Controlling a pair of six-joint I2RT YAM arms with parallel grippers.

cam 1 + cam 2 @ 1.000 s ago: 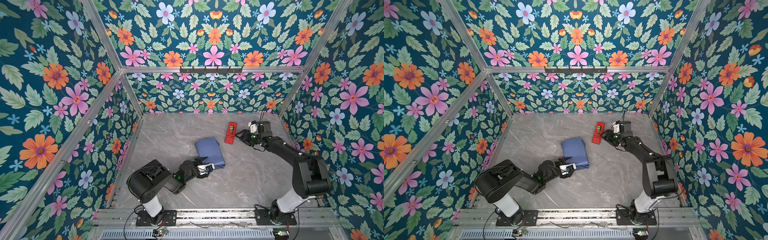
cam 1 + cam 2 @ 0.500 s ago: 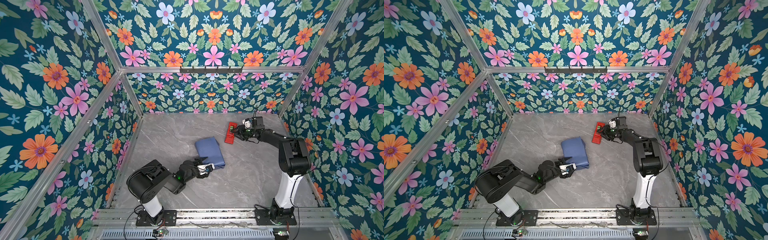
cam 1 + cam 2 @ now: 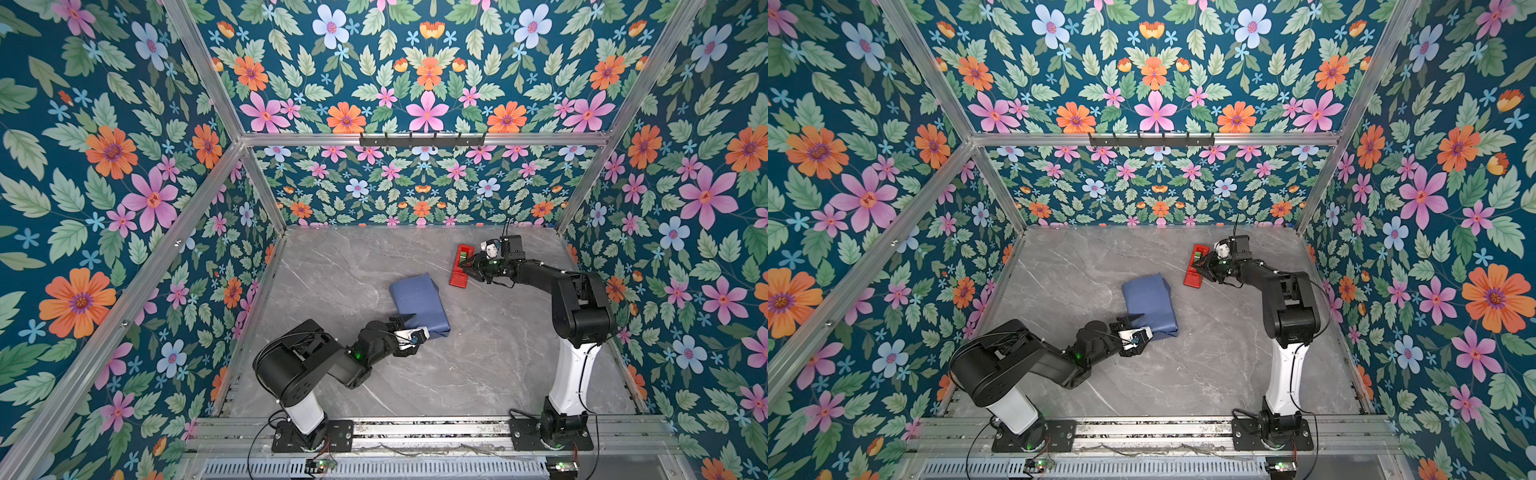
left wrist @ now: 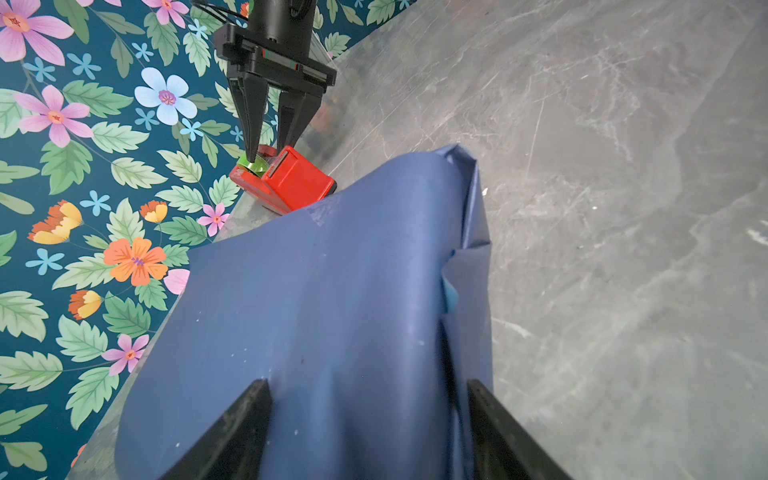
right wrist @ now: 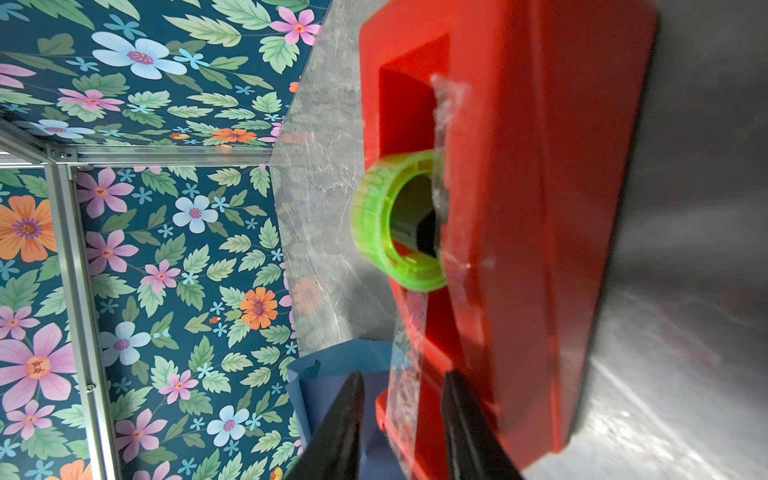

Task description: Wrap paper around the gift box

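**1. The right gripper** [image 5: 403, 378]: jaws a narrow gap apart, brought down onto the tape dispenser [image 3: 460, 266], one tip beside its green roll [image 5: 399, 220]. A clear strip of tape [image 5: 409, 365] runs between the fingers, and no pinch on it is visible. Probable purpose: to draw off a length for sealing.

**2. The left gripper** [image 4: 365, 384]: fingers spread wide, astride the end of the parcel farthest from the dispenser. I cannot tell whether they clamp it or merely steady it. Likely reason: to keep the folds from springing open while tape is fetched.

**3. The paper** [image 3: 419, 303]: slate-blue face outward, folded into a parcel on the table [image 3: 332, 266]. It lies near the dispenser but clear of it, on the side toward the arm bases. The gift box is not visible anywhere and is presumably inside the parcel.

**4. Views:**
- **Right wrist view:** only this view shows the tape strip. The top views show no more than the gripper meeting the dispenser.
- **Left wrist view:** only this view shows a sliver of the light face [image 4: 451, 295] along one side of the parcel, and a loosely folded end facing the arm bases. From above the parcel reads as a plain blue block.
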